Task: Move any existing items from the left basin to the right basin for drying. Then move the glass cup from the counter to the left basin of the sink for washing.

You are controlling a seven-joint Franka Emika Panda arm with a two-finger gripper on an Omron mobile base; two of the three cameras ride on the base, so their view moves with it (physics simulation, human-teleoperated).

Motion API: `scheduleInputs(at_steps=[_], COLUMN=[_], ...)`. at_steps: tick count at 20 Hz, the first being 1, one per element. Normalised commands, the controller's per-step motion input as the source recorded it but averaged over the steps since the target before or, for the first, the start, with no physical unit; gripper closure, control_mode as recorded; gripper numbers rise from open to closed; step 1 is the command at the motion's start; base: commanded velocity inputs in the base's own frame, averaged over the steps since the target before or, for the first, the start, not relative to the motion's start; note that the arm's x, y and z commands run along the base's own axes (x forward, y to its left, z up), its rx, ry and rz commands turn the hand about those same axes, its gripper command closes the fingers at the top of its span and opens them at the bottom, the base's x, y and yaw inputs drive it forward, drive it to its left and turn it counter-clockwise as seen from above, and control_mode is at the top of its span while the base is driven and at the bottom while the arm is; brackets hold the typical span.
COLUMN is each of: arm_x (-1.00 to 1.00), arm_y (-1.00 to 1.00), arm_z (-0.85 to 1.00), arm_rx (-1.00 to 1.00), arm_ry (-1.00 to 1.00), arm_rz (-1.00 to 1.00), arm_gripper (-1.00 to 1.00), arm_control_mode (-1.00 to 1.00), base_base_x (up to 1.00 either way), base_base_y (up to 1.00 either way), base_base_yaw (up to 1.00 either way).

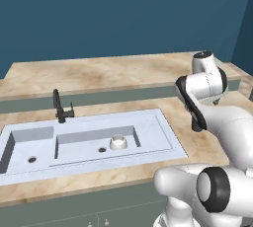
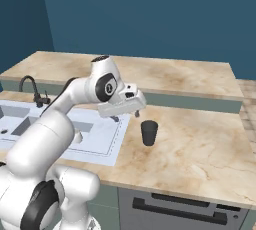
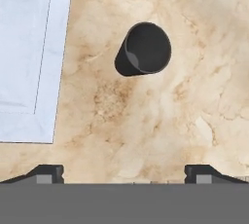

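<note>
The dark grey tapered glass cup point(image 3: 143, 48) stands upright on the beige marbled stone counter point(image 3: 160, 121), just beside the pale sink's rim point(image 3: 29, 47). The gripper point(image 3: 124, 172), fingers spread wide and empty, hovers above, offset toward the sink; the cup lies ahead of the fingertips.

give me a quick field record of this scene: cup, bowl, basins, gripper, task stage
glass cup: glass cup upright on the counter, just right of the sink rim, apart from it
bowl: small white bowl sits in the right basin, near its drain
left basin: left basin holds nothing visible but its drain hole
gripper: gripper open, above the counter beside the cup, holding nothing
faucet: black faucet behind the sink
task stage: bowl already in the right basin; cup not yet grasped
</note>
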Motion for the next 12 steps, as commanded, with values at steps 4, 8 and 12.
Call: scheduleInputs(at_steps=[4, 8, 12], arm_x=[0.00, 0.00, 0.04], arm_y=[-0.25, -0.18, -0.16], arm_z=[-0.17, -0.21, -0.37], arm_rx=[-0.10, -0.07, -0.04], arm_ry=[0.00, 0.00, 0.01], arm_rz=[0.01, 0.02, 0.02], arm_gripper=[-1.00, -1.00, -1.00], arm_control_mode=[-1.00, -1.00, -1.00], base_base_x=[0.00, 0.00, 0.00], base_base_y=[0.00, 0.00, 0.00], base_base_yaw=[0.00, 0.00, 0.00])
